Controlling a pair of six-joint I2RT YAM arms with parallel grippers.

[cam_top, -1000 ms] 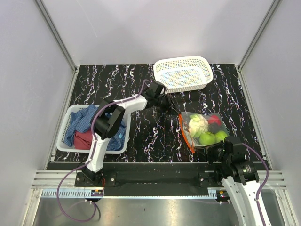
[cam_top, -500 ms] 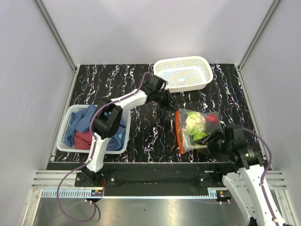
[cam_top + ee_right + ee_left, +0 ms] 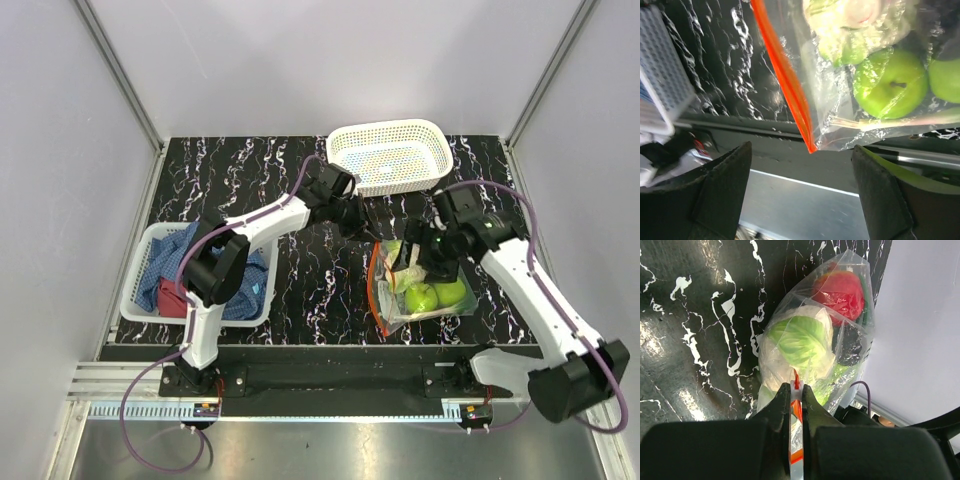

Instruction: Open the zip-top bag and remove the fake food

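Zip-top bag lies on the black marbled table, right of centre toward the near edge. Its orange-red zip strip runs along the side facing the middle. The strip reads as two lines with a gap between, so I judge the mouth is already partly open.

All the fake food is inside: lime-green fruits, the pale cabbage-like piece and a red piece.

The left gripper is pinched tight on the far end of the strip, and the film fans out from its fingers. The right gripper has its jaws spread wide with nothing between them. It hangs over the bag with the strip's near corner in its wrist view.

Step in hand, as I read it: get a second grip and split the zip further. To do it well:
- Bring the right jaws down close beside the left pinch, not at the far corner.
- Catch one lip of film only, then pull across the strip while the left holds firm.
- Grabbing both layers would just drag the bag.
- Stay off the fruit bulge, where the crinkly film will likely slip.

White basket stands at the back. A basket of cloths is well off to the left.
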